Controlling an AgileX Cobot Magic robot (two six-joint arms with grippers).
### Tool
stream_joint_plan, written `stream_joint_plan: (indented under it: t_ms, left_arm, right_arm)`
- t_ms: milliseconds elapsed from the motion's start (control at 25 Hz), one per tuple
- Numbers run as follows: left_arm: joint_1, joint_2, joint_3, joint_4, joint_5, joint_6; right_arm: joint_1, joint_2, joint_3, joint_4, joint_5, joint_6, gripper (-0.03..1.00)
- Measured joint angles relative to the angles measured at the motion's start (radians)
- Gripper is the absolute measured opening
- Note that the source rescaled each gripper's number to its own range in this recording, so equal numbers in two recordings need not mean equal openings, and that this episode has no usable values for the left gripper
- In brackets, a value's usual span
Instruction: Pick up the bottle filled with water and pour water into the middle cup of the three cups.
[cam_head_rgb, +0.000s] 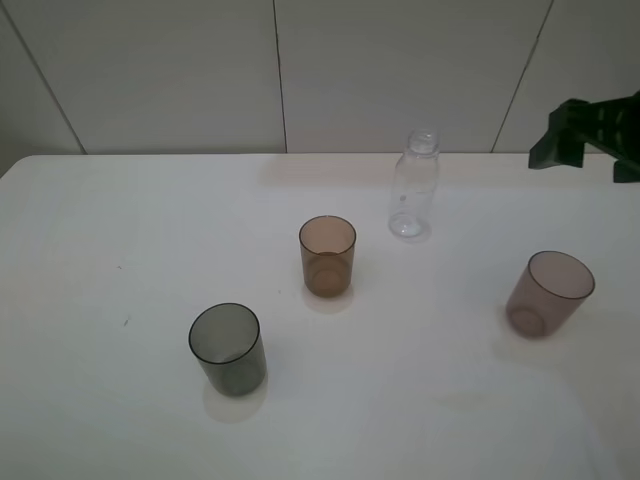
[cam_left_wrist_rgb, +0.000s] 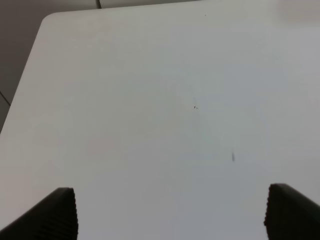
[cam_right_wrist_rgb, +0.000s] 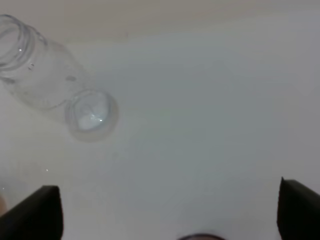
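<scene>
The clear capless bottle (cam_head_rgb: 413, 190) stands upright at the back of the white table, right of centre; it also shows in the right wrist view (cam_right_wrist_rgb: 55, 85). The amber-brown middle cup (cam_head_rgb: 327, 255) stands in front and to the left of it. The dark grey cup (cam_head_rgb: 228, 348) is front left and the mauve-pink cup (cam_head_rgb: 548, 293) is at the right. My right gripper (cam_head_rgb: 585, 150) hovers at the back right, apart from the bottle, open and empty (cam_right_wrist_rgb: 167, 212). My left gripper (cam_left_wrist_rgb: 170, 215) is open over bare table and is out of the exterior high view.
The white table (cam_head_rgb: 120, 230) ends at a panelled wall behind. In the left wrist view its rounded far corner (cam_left_wrist_rgb: 47, 20) and small dark specks (cam_left_wrist_rgb: 233, 157) show. A dark rim edge (cam_right_wrist_rgb: 200, 236) shows between my right fingertips.
</scene>
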Motion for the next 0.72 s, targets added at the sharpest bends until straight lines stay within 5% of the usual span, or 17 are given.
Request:
stream_joint_plan:
  t_ms: [360,720]
  left_arm:
    - [0.000,0.000,0.000,0.000,0.000,0.000]
    - [0.000,0.000,0.000,0.000,0.000,0.000]
  right_arm:
    - [-0.001,-0.456,0.000,-0.044,0.273,0.017,1.00]
    - [-0.001,-0.877,0.000,-0.044,0.428,0.018,1.00]
